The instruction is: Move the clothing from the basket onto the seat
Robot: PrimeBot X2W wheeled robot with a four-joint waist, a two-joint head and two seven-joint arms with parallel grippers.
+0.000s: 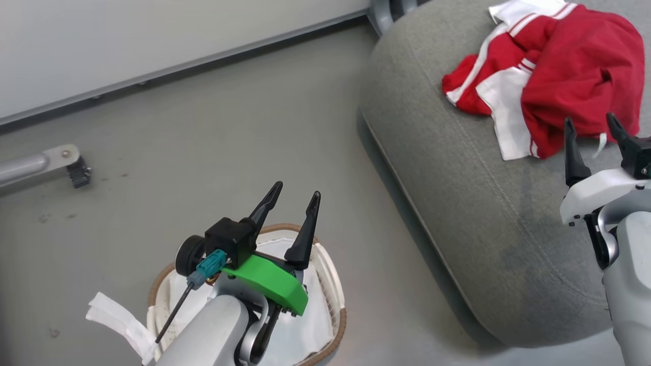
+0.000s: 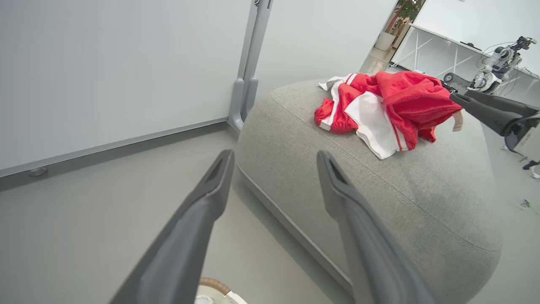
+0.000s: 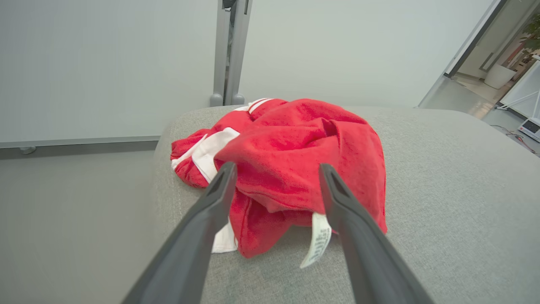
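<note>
The red clothing [image 1: 569, 71] with white trim lies crumpled on the grey seat [image 1: 483, 213], also seen as a heap of clothing [image 2: 388, 105] [image 3: 295, 169] in both wrist views. My right gripper [image 1: 592, 129] stands open just short of the heap, its fingers [image 3: 198, 228] either side of the near edge without gripping it. My left gripper [image 1: 297, 195] hangs open above the basket [image 1: 335, 300], which shows its brown rim and white liner. Between the left fingers [image 2: 198, 219] show floor and the basket's rim.
A white wall panel [image 1: 152, 40] with a metal base rail runs along the back. A grey post [image 2: 249, 71] stands behind the seat. A metal leg with a caster [image 1: 76, 170] sits on the floor at left. A white label [image 1: 119, 320] hangs off the left arm's cable.
</note>
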